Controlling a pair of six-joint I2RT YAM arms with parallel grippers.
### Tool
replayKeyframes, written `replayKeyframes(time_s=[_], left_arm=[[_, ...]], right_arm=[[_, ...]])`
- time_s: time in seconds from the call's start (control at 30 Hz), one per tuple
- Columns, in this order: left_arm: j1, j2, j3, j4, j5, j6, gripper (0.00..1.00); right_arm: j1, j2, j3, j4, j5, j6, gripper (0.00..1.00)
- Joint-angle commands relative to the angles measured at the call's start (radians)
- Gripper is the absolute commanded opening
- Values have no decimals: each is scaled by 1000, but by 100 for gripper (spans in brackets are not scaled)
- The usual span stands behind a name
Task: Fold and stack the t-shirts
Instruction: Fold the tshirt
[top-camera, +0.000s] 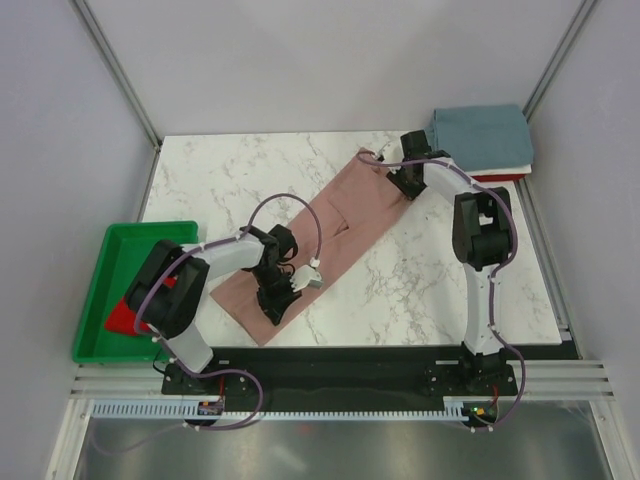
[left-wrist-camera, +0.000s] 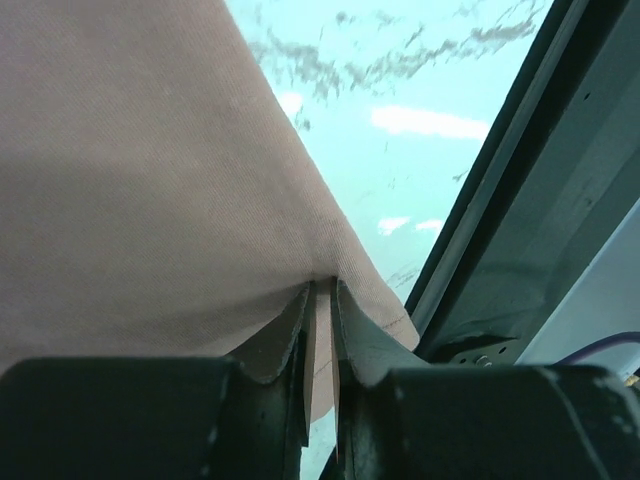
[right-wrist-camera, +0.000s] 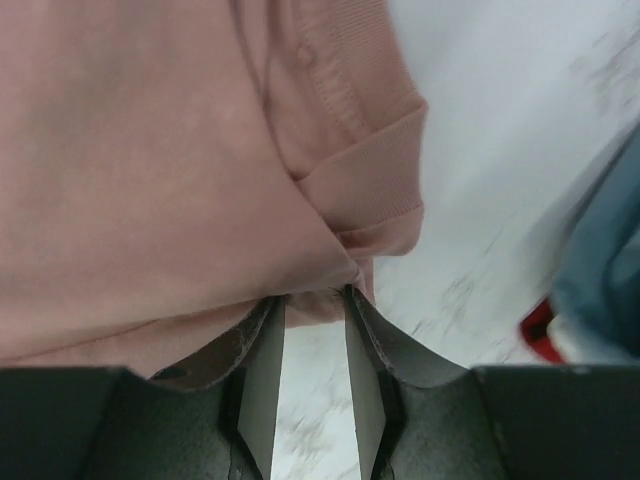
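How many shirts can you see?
5: pink shirt mid-table, grey-blue shirt at the far right corner, white and red edges under it, red cloth in the green tray. More may be hidden.

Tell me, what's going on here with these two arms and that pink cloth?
Two robot arms are folding a pink t-shirt on the marble table. The shirt lies as a long, narrow strip running diagonally. The left gripper is pinched shut on its near end. The right gripper is at the far end with cloth bunched at its fingertips, though its grip is unclear. A folded grey-blue shirt already sits on a white and a red one at the far right corner.
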Motion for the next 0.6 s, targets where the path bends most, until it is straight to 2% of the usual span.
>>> replayKeyframes(time_s=[0.0, 0.07, 0.2, 0.33, 0.43, 0.57], left_arm=[[-55, 56, 58, 31, 53, -28, 17], [-89, 86, 102, 20, 85, -36, 17], [-187, 190, 213, 18, 162, -77, 17], [-239, 231, 369, -14, 218, -129, 17], [-249, 198, 521, -60, 252, -146, 17], [-247, 129, 566, -75, 208, -160, 17]], right_arm=[[-4, 164, 154, 31, 41, -38, 38], [-4, 231, 250, 31, 61, -56, 39], [-6, 409, 544, 41, 63, -84, 40], [-3, 496, 732, 81, 78, -98, 41], [-6, 399, 674, 153, 85, -57, 43], [-16, 175, 455, 260, 45, 31, 44]])
